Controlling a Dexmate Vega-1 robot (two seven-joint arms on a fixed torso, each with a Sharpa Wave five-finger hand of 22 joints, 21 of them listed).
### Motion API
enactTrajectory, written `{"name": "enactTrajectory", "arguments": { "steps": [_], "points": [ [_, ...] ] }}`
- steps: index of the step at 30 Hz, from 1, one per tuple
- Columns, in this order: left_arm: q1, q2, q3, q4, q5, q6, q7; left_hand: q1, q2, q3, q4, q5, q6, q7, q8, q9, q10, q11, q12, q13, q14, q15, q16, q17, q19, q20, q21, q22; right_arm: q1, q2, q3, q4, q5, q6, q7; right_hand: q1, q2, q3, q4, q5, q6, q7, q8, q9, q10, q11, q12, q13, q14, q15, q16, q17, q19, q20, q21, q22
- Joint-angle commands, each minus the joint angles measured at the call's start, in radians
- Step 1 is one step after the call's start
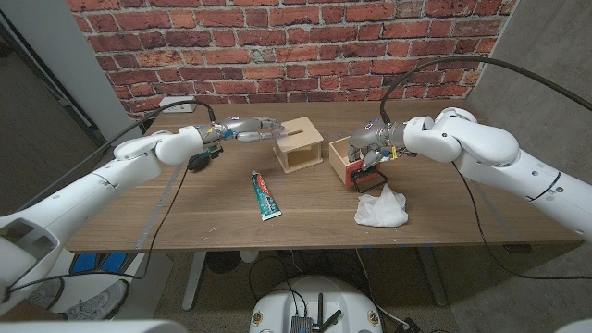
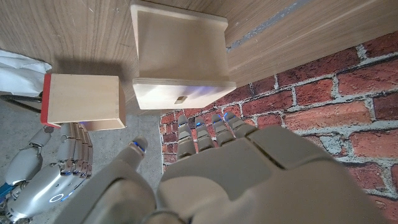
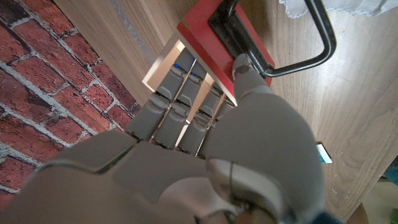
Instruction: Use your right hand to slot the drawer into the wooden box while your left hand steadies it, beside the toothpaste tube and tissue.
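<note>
The right hand point(image 1: 372, 148) grips the drawer point(image 1: 344, 161), fingers laid inside it and thumb point(image 3: 249, 78) against its red front, whose black handle point(image 3: 311, 43) points toward the tissue point(image 1: 381, 207). The drawer is held above the worktop point(image 1: 185, 217) just beside the wooden box point(image 1: 298, 144), apart from it. The left hand point(image 1: 248, 129), fingers extended together, reaches to the box's far side; contact cannot be told. The toothpaste tube point(image 1: 265, 194) lies in front.

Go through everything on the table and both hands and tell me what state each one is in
Pale wooden box: upright, no drawer in it.
Red-fronted wooden drawer: out, beside the box, gripped.
Right hand: holds the drawer.
Left hand: open beside the box.
Green-and-white toothpaste tube: lying flat.
White tissue: crumpled.
</note>
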Motion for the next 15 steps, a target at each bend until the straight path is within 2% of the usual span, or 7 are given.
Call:
{"name": "enactTrajectory", "arguments": {
  "steps": [1,8,15],
  "points": [
    [-0.022,-0.010,0.014,0.025,0.016,-0.021,-0.005,-0.008,0.064,-0.001,0.007,0.006,0.006,0.006,0.005,0.000,0.001,0.000,0.002,0.000,-0.004,-0.103,0.001,0.001,-0.007,-0.169,0.002,0.002,-0.003,0.023,-0.011,-0.008,0.006,-0.005,0.004,-0.016,0.024,0.012,0.009,0.003,0.078,0.006,0.003,0.008,0.008,-0.002,0.004,0.005,0.012,-0.062,0.001,0.005,0.010,-0.081,0.004,0.002],
    [-0.037,-0.022,0.022,0.051,0.019,-0.042,0.001,-0.004,0.071,-0.010,0.018,0.008,0.037,0.017,0.010,0.000,0.025,0.006,0.008,-0.001,0.014,-0.102,0.006,-0.001,0.000,-0.170,0.011,0.001,0.005,0.044,-0.026,0.000,0.009,0.000,-0.001,-0.021,0.024,0.012,0.010,0.003,0.078,0.007,0.002,0.008,0.006,-0.001,0.002,0.004,0.011,-0.062,-0.001,0.005,0.009,-0.081,0.004,0.002],
    [-0.047,-0.029,0.029,0.062,0.019,-0.047,-0.003,-0.003,0.074,-0.011,0.018,0.009,0.038,0.017,0.008,0.000,0.027,0.005,0.008,-0.001,0.016,-0.103,0.006,-0.001,0.003,-0.172,0.012,0.001,0.013,0.058,-0.039,0.005,0.017,0.007,0.002,-0.022,0.024,0.013,0.010,0.003,0.078,0.008,0.001,0.008,0.007,-0.001,0.003,0.005,0.013,-0.063,-0.002,0.007,0.008,-0.081,0.004,0.002]
  ]
}}
